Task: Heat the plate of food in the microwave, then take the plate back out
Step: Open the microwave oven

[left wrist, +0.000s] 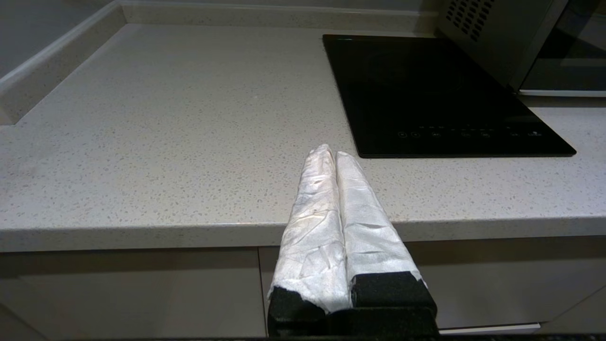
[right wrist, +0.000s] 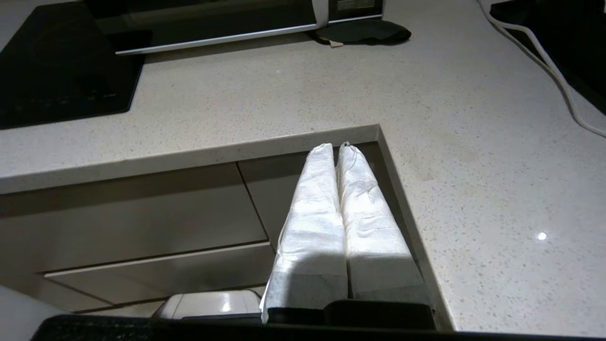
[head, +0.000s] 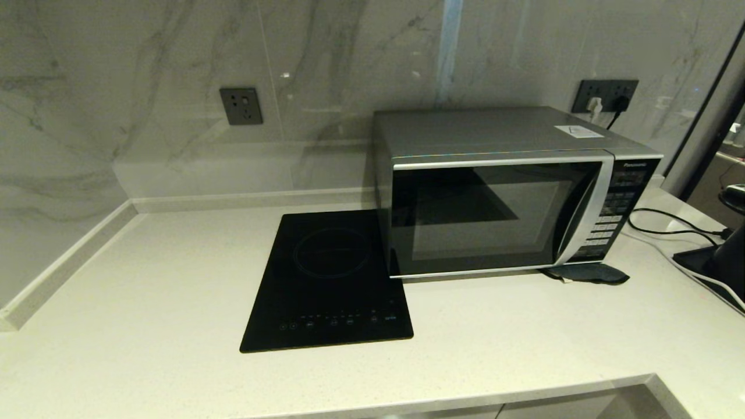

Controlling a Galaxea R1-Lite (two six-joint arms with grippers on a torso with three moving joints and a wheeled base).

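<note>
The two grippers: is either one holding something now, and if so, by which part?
Nothing is held. The left gripper and the right gripper both have their white-wrapped jaws shut on nothing, hanging near the pale speckled countertop edge.

**What stays out of sight**

The microwave point(head: 495, 198) has its dark glass door shut, and nothing can be made out through it but reflections. Its button labels are too small to read. A dark flat thing point(head: 585, 272) lies partly tucked under its front right corner; what it is, I cannot tell. At the table's point(head: 145, 279) far right, a black object point(head: 719, 262) is cut off by the edge.
</note>
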